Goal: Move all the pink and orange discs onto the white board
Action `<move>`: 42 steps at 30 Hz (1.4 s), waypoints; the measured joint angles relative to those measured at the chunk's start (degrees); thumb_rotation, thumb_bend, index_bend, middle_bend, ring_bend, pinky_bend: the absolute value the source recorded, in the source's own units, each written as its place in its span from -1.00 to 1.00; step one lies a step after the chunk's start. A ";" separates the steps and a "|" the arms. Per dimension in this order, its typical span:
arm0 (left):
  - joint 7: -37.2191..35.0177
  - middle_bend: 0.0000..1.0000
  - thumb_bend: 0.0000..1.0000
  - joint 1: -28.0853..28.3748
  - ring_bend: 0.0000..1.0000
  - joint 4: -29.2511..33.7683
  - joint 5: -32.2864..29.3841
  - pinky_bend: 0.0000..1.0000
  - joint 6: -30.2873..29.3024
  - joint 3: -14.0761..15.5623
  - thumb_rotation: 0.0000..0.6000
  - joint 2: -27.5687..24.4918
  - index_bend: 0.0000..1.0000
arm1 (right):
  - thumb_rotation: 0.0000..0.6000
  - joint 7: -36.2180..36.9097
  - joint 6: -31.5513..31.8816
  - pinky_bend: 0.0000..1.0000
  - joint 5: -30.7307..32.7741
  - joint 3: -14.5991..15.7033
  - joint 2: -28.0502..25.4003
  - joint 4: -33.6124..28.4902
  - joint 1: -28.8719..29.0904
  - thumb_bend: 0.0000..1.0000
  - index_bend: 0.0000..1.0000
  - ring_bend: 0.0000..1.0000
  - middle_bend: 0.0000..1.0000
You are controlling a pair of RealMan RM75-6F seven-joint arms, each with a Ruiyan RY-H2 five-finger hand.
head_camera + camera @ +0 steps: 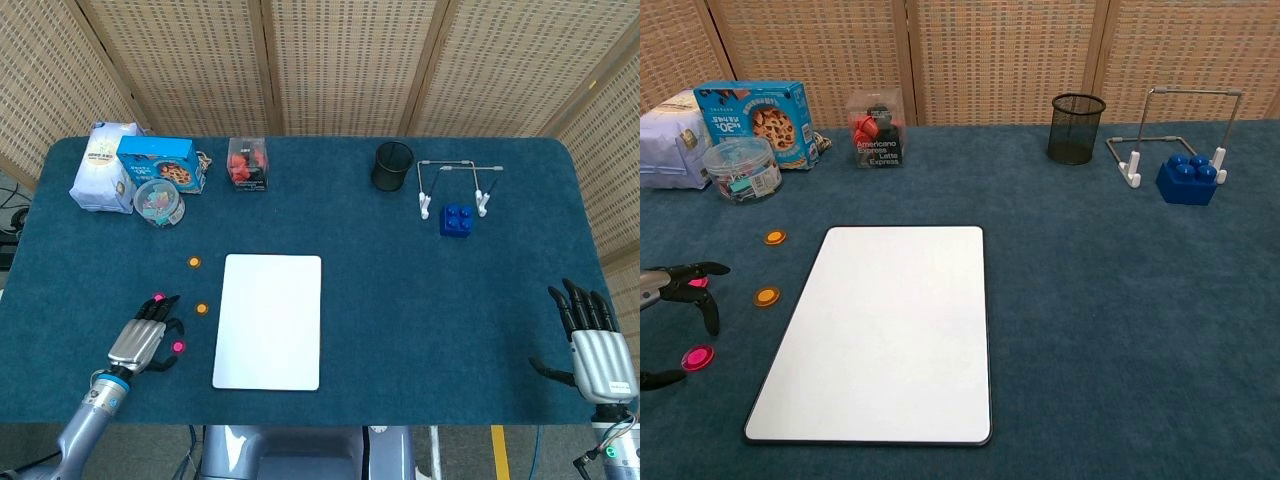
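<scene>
Tabletop (420, 330) in dark blue cloth stretches before me, and the white board (268, 320) lies flat on it a little left of centre, its surface bare. Behind the board, along the far edge, stand a white bag (100, 168), a blue biscuit box (160, 160), a clear round tub (158, 200) and a clear box of red pieces (247, 163); to the far right are a black mesh cup (392, 166), a wire stand (457, 186) and a blue brick (457, 219).

My left hand (140, 343) hovers low over the cloth just left of the board, fingers spread and gently curled, holding nothing. My right hand (592, 345) hovers well above the table near its right edge, well apart from everything, fingers straight and apart, also holding nothing.

All discs sit on the cloth left of the board, none on it. One orange disc (194, 262) lies near the board's far left corner; the second orange disc (201, 308) lies just beside its left edge. One pink disc (157, 296) shows at my left fingertips (160, 305); whether they touch it I cannot tell. The other pink disc (178, 346) lies just right of that hand, between it and the board.
</scene>
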State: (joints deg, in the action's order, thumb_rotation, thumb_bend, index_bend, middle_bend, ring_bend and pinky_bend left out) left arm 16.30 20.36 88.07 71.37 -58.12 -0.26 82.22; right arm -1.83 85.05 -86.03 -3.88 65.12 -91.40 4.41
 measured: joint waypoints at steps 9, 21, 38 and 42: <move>1.05 -1.00 -0.38 0.38 -1.00 -0.59 -0.54 -1.00 -0.10 0.33 1.00 0.83 -0.13 | 1.00 0.49 -0.20 -1.00 0.21 0.00 -0.17 -0.21 0.00 -1.00 -1.00 -1.00 -1.00; 5.29 -1.00 -0.30 0.35 -1.00 0.21 -4.38 -1.00 -1.27 0.19 1.00 1.00 0.10 | 1.00 0.80 -0.45 -1.00 0.48 -0.05 -0.31 -0.34 0.04 -1.00 -1.00 -1.00 -1.00; 5.90 -1.00 -0.31 4.62 -1.00 8.34 -1.01 -1.00 -2.36 -3.85 1.00 -1.95 0.10 | 1.00 0.77 -0.63 -1.00 0.65 -0.05 -0.34 -0.41 0.06 -1.00 -1.00 -1.00 -1.00; 10.71 -1.00 -0.31 7.91 -1.00 10.61 -2.56 -1.00 -0.87 -5.73 1.00 -1.45 0.10 | 1.00 0.75 -0.77 -1.00 0.83 -0.08 -0.36 -0.44 0.08 -1.00 -1.00 -1.00 -1.00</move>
State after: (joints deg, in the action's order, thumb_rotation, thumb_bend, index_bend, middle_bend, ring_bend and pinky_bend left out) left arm 27.02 28.27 98.68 68.80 -58.99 -5.99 80.77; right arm -1.09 84.28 -85.20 -3.96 64.77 -91.84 4.50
